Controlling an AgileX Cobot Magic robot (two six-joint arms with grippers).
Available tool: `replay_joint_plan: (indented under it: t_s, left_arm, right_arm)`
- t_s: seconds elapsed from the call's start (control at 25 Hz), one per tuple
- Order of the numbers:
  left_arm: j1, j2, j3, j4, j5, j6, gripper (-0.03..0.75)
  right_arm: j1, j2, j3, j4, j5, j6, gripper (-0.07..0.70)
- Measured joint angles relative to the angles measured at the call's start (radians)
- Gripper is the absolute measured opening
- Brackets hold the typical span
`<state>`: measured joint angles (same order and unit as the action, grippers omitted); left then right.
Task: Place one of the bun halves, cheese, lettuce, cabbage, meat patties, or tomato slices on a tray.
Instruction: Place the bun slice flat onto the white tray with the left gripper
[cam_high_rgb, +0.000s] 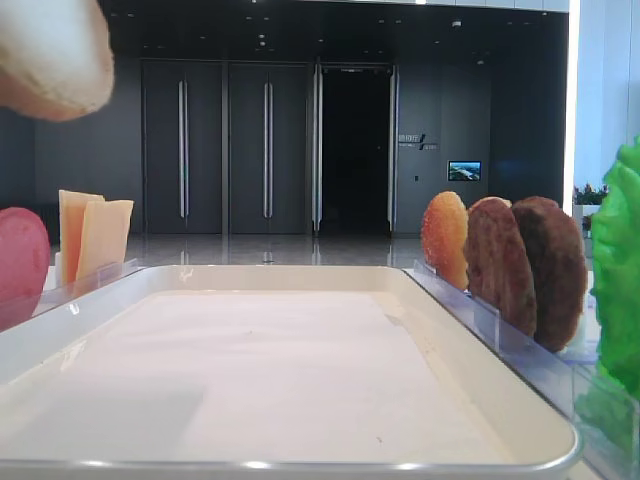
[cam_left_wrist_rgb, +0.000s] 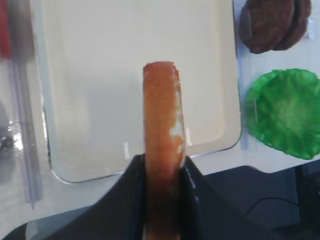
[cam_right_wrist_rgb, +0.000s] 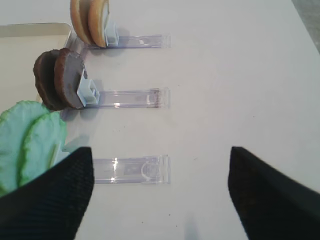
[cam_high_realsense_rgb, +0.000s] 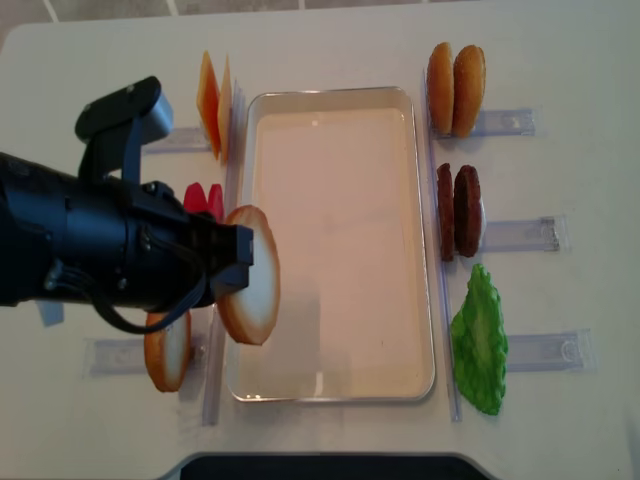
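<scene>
1. One bun half clamped on edge in left gripper, held above the tray's left rim; left wrist view shows it pinched between both fingers, crust edge up.
2. Tray bare inside, cream-white, centre of table.
3. Right gripper: fingers stand well apart, nothing between them, over the table right of the clear racks.
4. Another bun half upright in rack left of tray, near corner.
5. Two more buns top right; meat patties below them; lettuce lowest.
6. Cheese and tomato slices upright left of tray.
</scene>
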<state>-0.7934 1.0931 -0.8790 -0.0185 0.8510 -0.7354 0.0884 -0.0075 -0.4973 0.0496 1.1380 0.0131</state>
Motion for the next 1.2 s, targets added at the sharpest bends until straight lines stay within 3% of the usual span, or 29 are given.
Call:
replay_joint_plan:
  t_s: [0.12,0.4,0.64,0.92,1.04,1.2]
  left_arm:
    - [0.000,0.000,0.000,-0.087,-0.037,0.068,0.130]
    - [0.000,0.000,0.000,-0.349,-0.055,0.320,0.130]
    - [0.000,0.000,0.013,-0.350,-0.068,0.353,0.130]
    - [0.000,-0.031,0.180,-0.376,-0.246,0.430,0.129]
    - [0.000,-0.116,0.282,-0.408,-0.378,0.434,0.129]
    - [0.000,-0.209,0.402,-0.431,-0.446,0.435,0.129]
  right_arm:
    - [0.000,0.000,0.000,0.000,0.000,0.000,0.555]
    - [0.000,0.000,0.000,0.000,0.000,0.000,0.555]
    - [0.000,0.000,0.000,0.000,0.000,0.000,0.555]
    - [0.000,0.000,0.000,0.000,0.000,0.000,0.555]
    - [0.000,0.000,0.000,0.000,0.000,0.000,0.555]
    - [0.000,0.000,0.000,0.000,0.000,0.000,0.555]
